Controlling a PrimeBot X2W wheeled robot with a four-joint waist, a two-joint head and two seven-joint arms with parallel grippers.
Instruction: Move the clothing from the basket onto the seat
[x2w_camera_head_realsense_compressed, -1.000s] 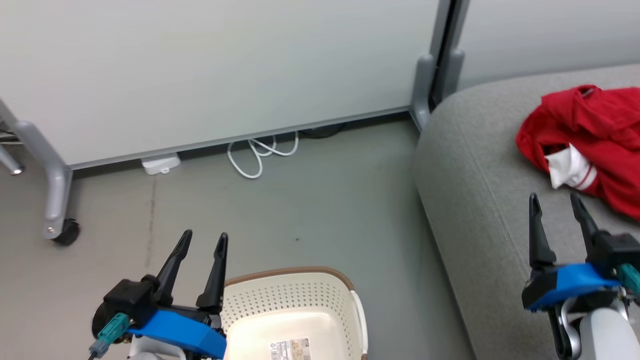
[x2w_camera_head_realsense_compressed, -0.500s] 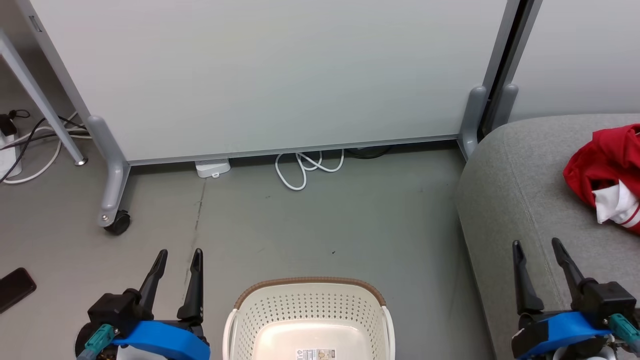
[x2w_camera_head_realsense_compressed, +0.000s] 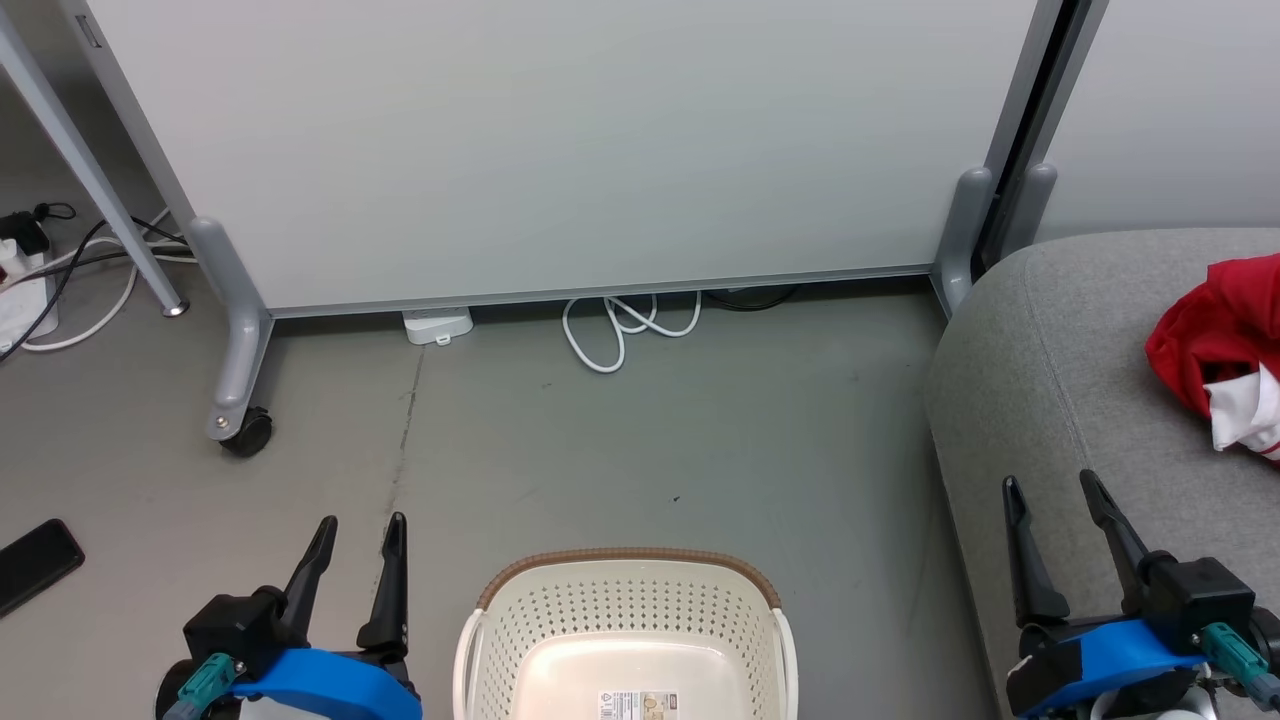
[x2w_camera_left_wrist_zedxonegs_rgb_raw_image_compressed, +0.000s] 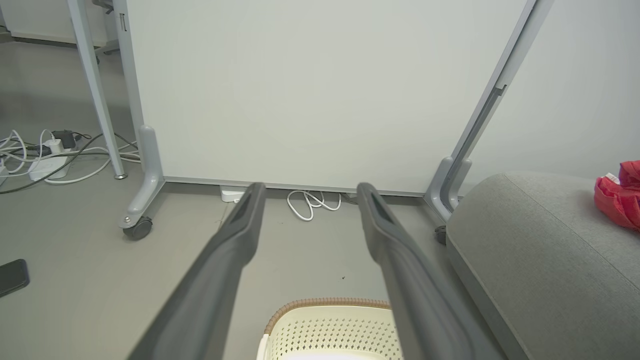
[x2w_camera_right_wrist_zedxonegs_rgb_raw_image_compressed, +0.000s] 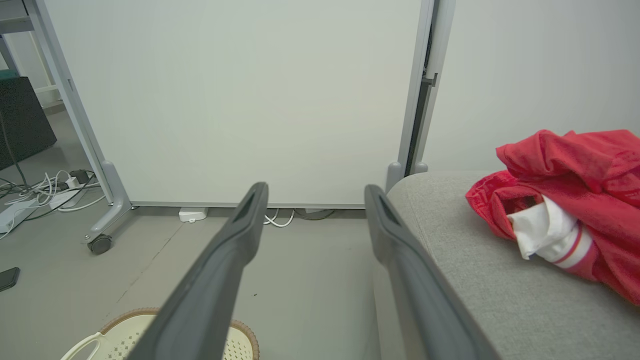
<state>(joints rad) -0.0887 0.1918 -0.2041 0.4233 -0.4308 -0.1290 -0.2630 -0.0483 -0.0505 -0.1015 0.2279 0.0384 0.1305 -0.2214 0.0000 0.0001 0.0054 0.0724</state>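
Both tools released, nothing held: left tool (x2w_camera_head_realsense_compressed: 362, 520) over floor (x2w_camera_head_realsense_compressed: 700, 430) just left of basket (x2w_camera_head_realsense_compressed: 628, 556), right tool (x2w_camera_head_realsense_compressed: 1049, 480) over seat (x2w_camera_head_realsense_compressed: 1050, 380) near its left edge. Clothing (x2w_camera_head_realsense_compressed: 1205, 340) lies bunched on seat, well in from its rounded corner, apart from right tool; item count unclear. Basket's visible bottom is bare bar a label; near part cut off. Judged: transfer done or nearly. Next: check hidden part of basket, else park arms. Around: wheeled partition (x2w_camera_head_realsense_compressed: 560, 150), white cable (x2w_camera_head_realsense_compressed: 632, 322) at its foot, dark phone (x2w_camera_head_realsense_compressed: 38, 565) on floor. Nothing blocks.
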